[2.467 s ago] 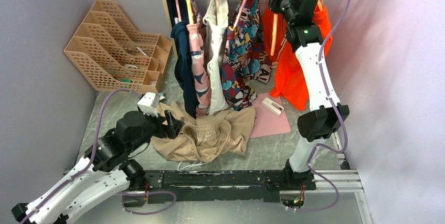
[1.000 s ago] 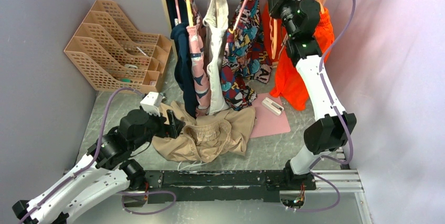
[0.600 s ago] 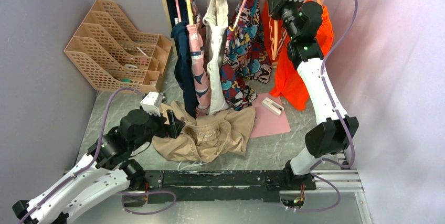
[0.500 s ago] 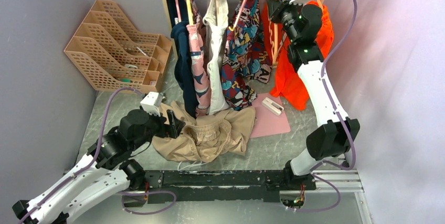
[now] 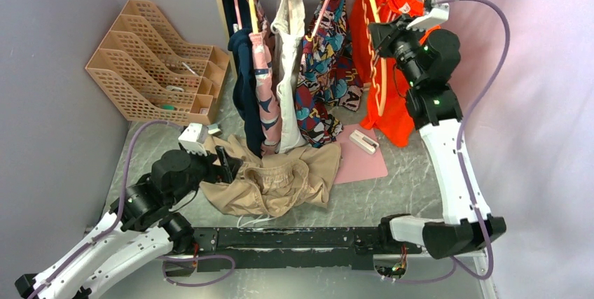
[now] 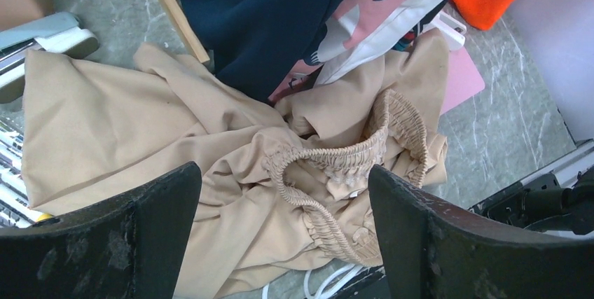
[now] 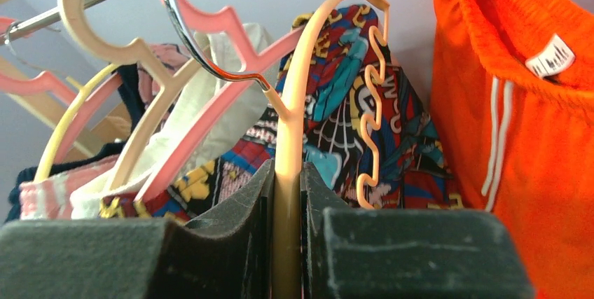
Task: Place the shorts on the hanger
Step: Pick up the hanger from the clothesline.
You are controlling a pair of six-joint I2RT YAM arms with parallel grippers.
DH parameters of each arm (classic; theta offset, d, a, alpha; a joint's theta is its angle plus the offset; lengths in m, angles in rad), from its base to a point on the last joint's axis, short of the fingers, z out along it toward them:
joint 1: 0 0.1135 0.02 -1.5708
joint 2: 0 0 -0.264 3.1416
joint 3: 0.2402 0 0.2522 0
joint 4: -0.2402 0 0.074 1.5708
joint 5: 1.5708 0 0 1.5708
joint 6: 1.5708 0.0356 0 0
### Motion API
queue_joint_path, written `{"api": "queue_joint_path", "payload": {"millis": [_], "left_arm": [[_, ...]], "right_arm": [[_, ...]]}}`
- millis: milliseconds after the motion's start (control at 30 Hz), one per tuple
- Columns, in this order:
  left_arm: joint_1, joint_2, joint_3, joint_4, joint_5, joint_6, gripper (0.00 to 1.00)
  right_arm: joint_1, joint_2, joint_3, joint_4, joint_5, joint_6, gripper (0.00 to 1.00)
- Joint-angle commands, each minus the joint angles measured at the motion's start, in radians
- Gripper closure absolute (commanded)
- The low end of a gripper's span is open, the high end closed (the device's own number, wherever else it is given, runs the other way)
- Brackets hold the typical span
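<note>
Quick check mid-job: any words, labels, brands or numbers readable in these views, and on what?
Nothing reads clearly.
White tag on the orange shorts: dark printed marks, too blurred to read.
Patterned garment: comic-style print, no legible letters.
White box on the pink mat: no readable marking.

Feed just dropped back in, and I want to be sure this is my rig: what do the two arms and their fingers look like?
The left arm and right arm have white link shells between bulky black joint housings. A lilac cable loops along each. A small white camera box sits on each wrist. Green lights glow on the right arm's joints. The fingers are flat, matte black, scuffed.
</note>
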Motion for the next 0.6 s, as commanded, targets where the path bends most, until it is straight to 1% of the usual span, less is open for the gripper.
{"api": "queue_joint_path", "payload": {"millis": [0, 133, 267, 333, 400, 467, 567], "left_arm": [[-0.001, -0.020, 0.003, 0.001, -0.061, -0.019, 0.07], [-0.002, -0.031, 0.019, -0.036, -0.130, -0.046, 0.06], [-0.001, -0.078, 0.036, -0.078, -0.206, -0.082, 0.03], [-0.001, -0.103, 0.055, -0.077, -0.222, -0.073, 0.01], [-0.002, -0.115, 0.093, -0.068, -0.236, -0.059, 0.01], [-0.002, -0.116, 0.151, -0.055, -0.255, -0.018, 0.01], [-0.001, -0.103, 0.261, -0.032, -0.323, 0.053, 0.01]], "right_arm": [[-0.008, -0.087, 0.051, -0.246, -0.022, 0.036, 1.00], [-0.007, -0.198, 0.050, -0.453, -0.061, 0.057, 1.00], [-0.008, -0.283, 0.090, -0.648, -0.108, 0.005, 1.00], [0.004, -0.323, 0.111, -0.725, -0.111, -0.015, 1.00], [0.026, -0.369, 0.119, -0.764, -0.131, -0.033, 1.00], [0.047, -0.411, 0.137, -0.789, -0.196, -0.070, 1.00], [0.108, -0.463, 0.154, -0.776, -0.364, -0.121, 1.00]]}}
